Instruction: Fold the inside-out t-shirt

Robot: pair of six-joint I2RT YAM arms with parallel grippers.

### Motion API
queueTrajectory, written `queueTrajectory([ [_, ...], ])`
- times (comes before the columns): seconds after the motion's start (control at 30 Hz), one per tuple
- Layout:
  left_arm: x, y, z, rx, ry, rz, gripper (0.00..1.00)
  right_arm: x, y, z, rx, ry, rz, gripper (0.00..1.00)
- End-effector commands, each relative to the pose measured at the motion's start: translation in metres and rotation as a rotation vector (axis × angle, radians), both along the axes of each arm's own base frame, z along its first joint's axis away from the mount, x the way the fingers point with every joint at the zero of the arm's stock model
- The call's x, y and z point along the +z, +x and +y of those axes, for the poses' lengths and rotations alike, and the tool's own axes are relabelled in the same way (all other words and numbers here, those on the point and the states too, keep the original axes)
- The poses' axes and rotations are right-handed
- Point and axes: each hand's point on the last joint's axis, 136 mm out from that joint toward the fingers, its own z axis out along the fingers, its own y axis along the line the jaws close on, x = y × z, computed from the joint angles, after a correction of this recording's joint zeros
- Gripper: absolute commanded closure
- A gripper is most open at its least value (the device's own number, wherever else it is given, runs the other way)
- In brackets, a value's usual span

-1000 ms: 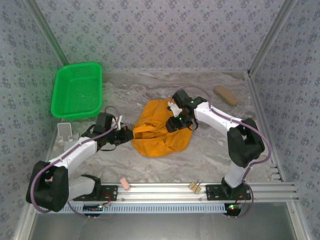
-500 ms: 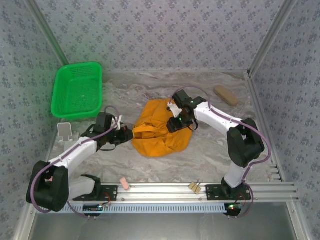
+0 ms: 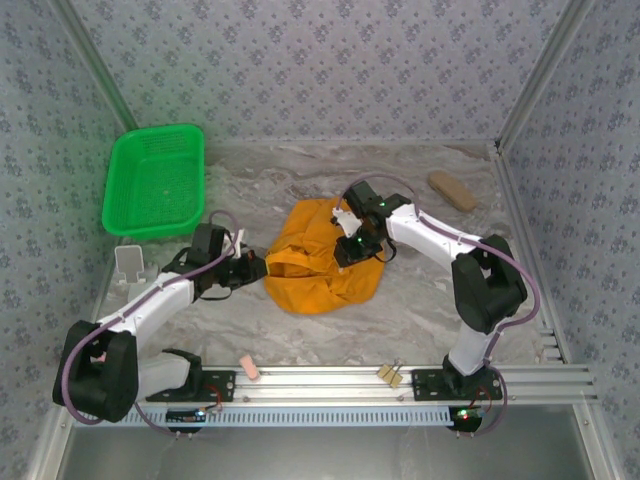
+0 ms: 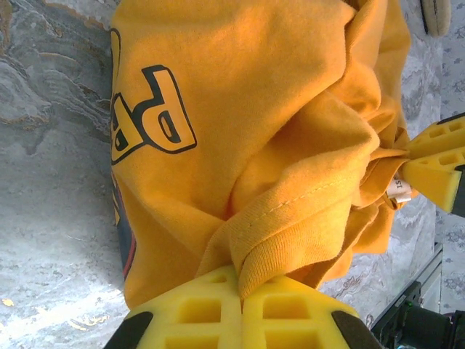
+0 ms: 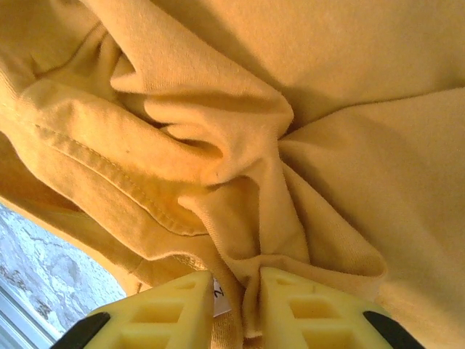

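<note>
Marbled tabletop is occupied at its middle by the bunched inside-out t-shirt. Its left edge is pinched by the left gripper, pads pressed on a hem fold; its far-right part is nipped by the right gripper, cloth caught between 2 pads.

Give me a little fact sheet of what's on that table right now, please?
Garment: crumpled orange-yellow cotton t-shirt, bunched mid-table, printed lettering showing
Left gripper: shut on a t-shirt fold
Right gripper: pinching cloth beside the white tag
Basket: green plastic basket, back left, apart from the shirt
Surface: grey marbled table
</note>
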Motion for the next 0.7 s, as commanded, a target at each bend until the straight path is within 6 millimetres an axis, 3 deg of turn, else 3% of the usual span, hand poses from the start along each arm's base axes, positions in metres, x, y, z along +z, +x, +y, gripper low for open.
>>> queueTrajectory([
  [0.0, 0.012, 0.006, -0.002, -0.009, -0.022, -0.021, 1.0, -0.003, -0.006, 0.0, 0.059, -0.087, -0.017, 0.7],
  [0.17, 0.011, 0.006, -0.002, -0.006, -0.023, -0.017, 1.0, -0.015, -0.009, -0.001, 0.097, -0.198, -0.055, 0.67],
  [0.3, 0.012, 0.006, -0.001, -0.004, -0.024, -0.016, 1.0, -0.017, -0.006, -0.001, 0.106, -0.258, -0.093, 0.77],
  [0.4, 0.016, 0.007, 0.001, 0.005, -0.024, -0.024, 1.0, -0.008, 0.003, -0.003, 0.084, -0.289, -0.148, 0.92],
  [0.43, 0.02, 0.008, 0.002, 0.01, -0.021, -0.032, 1.0, -0.001, 0.008, -0.004, 0.059, -0.286, -0.173, 0.98],
  [0.5, 0.03, 0.011, 0.005, 0.02, -0.013, -0.053, 1.0, 0.023, 0.021, -0.003, 0.005, -0.258, -0.255, 1.0],
  [0.6, 0.058, 0.019, 0.009, 0.03, 0.019, -0.123, 1.0, 0.081, 0.046, -0.006, -0.141, -0.163, -0.428, 1.0],
  [0.67, 0.086, 0.03, 0.009, 0.026, 0.026, -0.21, 1.0, 0.132, 0.069, -0.013, -0.263, -0.038, -0.559, 1.0],
])
